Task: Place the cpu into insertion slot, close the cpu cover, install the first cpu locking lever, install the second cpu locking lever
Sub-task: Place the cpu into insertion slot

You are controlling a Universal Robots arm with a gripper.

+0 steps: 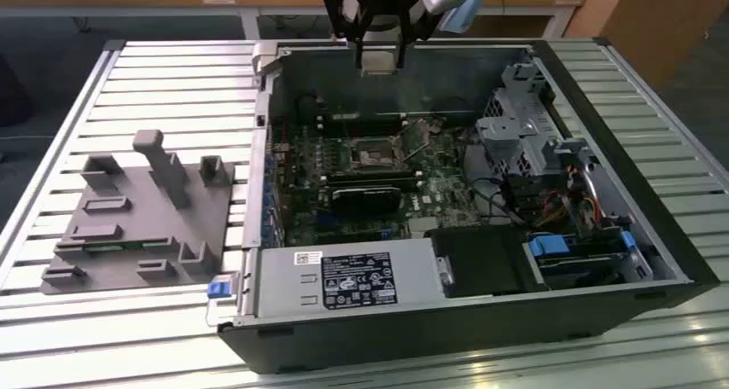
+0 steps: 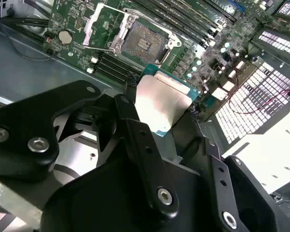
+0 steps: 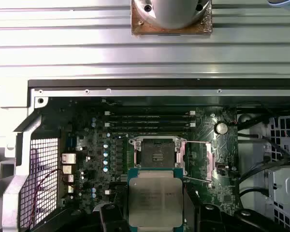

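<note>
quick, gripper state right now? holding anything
gripper: shut on the cpu, which is not yet in the slot

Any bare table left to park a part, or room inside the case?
Bare table slats on the far and near sides of the grey fixture, exterior view's left. Inside the case it's crowded: board, drive cage, cables.
</note>
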